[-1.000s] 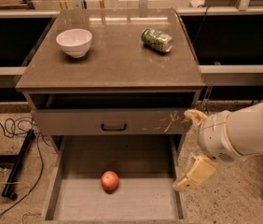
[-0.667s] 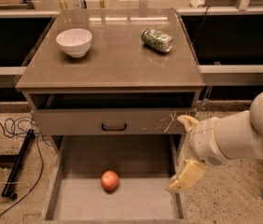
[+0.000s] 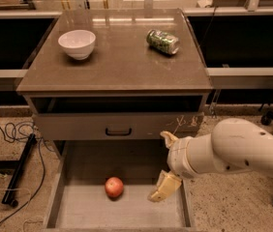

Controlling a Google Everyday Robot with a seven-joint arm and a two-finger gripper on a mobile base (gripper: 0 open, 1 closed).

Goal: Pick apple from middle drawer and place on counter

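Observation:
The apple (image 3: 114, 187), small and red, lies on the floor of the open middle drawer (image 3: 131, 212), left of centre. My gripper (image 3: 158, 166) hangs over the drawer's right part, to the right of the apple and apart from it. Its two pale fingers (image 3: 165, 187) are spread open and hold nothing. The white arm reaches in from the right. The counter (image 3: 119, 64) is the grey-brown top of the cabinet above.
A white bowl (image 3: 77, 43) stands on the counter at the left and a green drink can (image 3: 163, 41) lies at the right. The drawer front with a black handle (image 3: 118, 130) sits above the open drawer. Cables (image 3: 10, 129) lie on the floor at the left.
My arm and gripper have moved left, from beside the drawer's right wall to over its right part, closer to the apple. The apple has not moved.

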